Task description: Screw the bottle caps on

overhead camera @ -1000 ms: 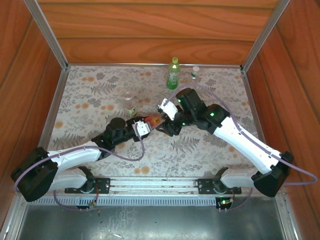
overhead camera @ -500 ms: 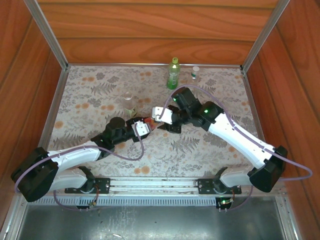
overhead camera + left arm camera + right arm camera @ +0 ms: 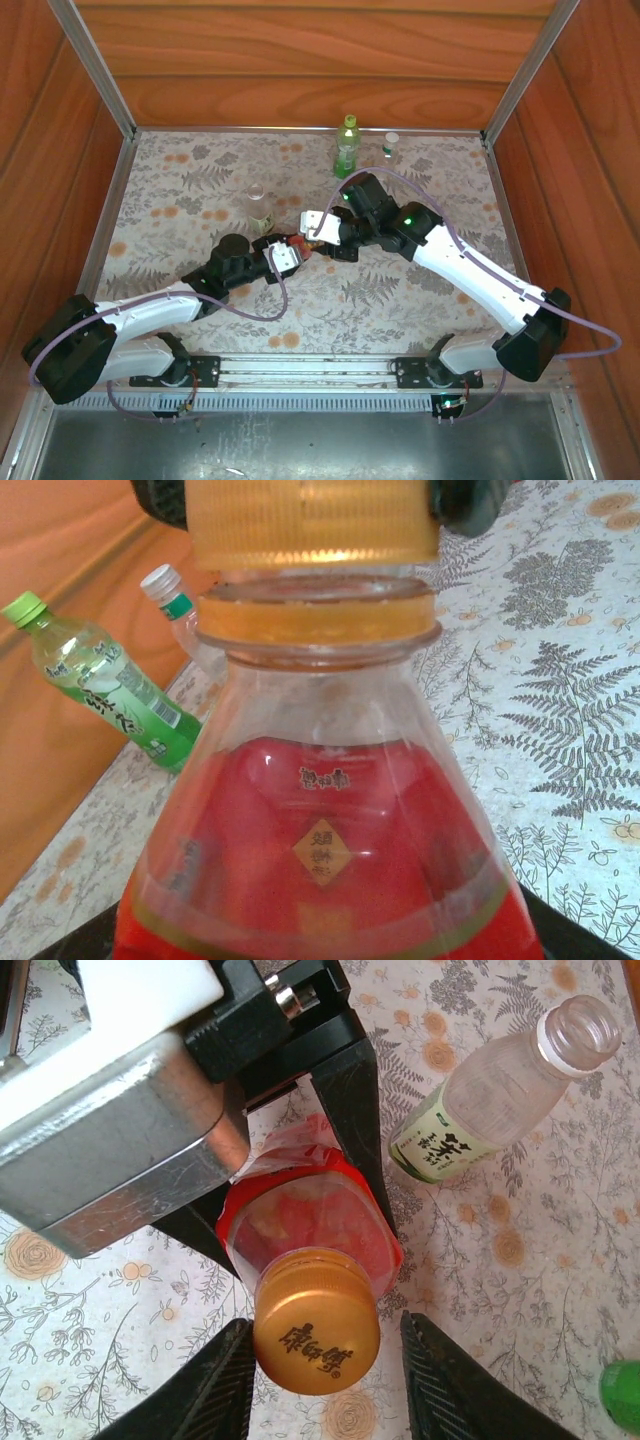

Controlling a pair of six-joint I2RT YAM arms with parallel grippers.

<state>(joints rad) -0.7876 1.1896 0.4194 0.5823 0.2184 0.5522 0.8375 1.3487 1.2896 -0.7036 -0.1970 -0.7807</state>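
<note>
At the middle of the flowered table, the two arms meet so closely in the top view that the red bottle shows there only as a red sliver between them. In the left wrist view the bottle is so near that its base is cut off, and the left gripper's own fingers are no more than dark corners at the bottom edge. The threads under the orange cap are hidden, so how far it is turned down cannot be told. It sits on the neck just above the collar ring.

The left gripper is partly closed, its black fingers clasping the tilted bottle's body on both sides. The right gripper is narrowed around the cap, one finger on each flank; the left wrist view shows dark pads against both sides of it.

A clear bottle with a green label lies tilted in frame just beyond, its mouth open. A green bottle and a small white-capped bottle stand at the far edge, well apart from the grippers
</note>
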